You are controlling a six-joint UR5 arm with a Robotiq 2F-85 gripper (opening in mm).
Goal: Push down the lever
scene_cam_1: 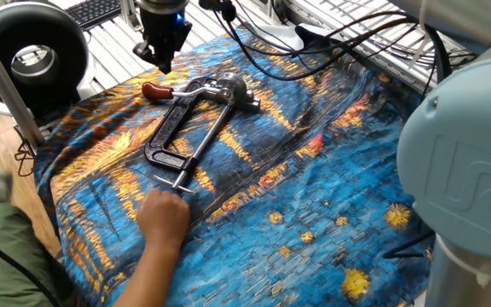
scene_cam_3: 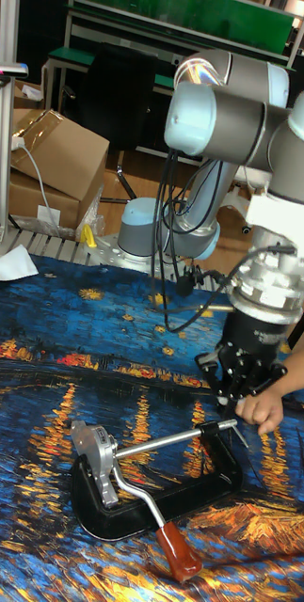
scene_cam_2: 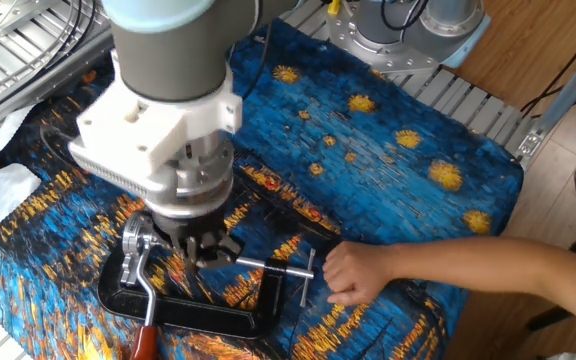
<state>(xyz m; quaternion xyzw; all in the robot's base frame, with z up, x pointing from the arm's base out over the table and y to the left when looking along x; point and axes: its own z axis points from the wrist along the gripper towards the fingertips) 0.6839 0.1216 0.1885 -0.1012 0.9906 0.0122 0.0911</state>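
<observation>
A black clamp lies flat on the blue and orange cloth. The lever is a thin metal arm with a reddish-brown knob, joined to the silver head. It lies low, close to the cloth. My gripper hangs shut above and behind the knob, touching nothing. In the other fixed view the gripper hovers over the steel rod beside the silver head, and the lever runs to the bottom edge. The tall view shows the gripper above the rod and well away from the lever.
A person's hand presses on the cloth next to the clamp's screw end. A black round device stands at the far left. Cables trail across the back edge. The arm's pale joint fills the right side.
</observation>
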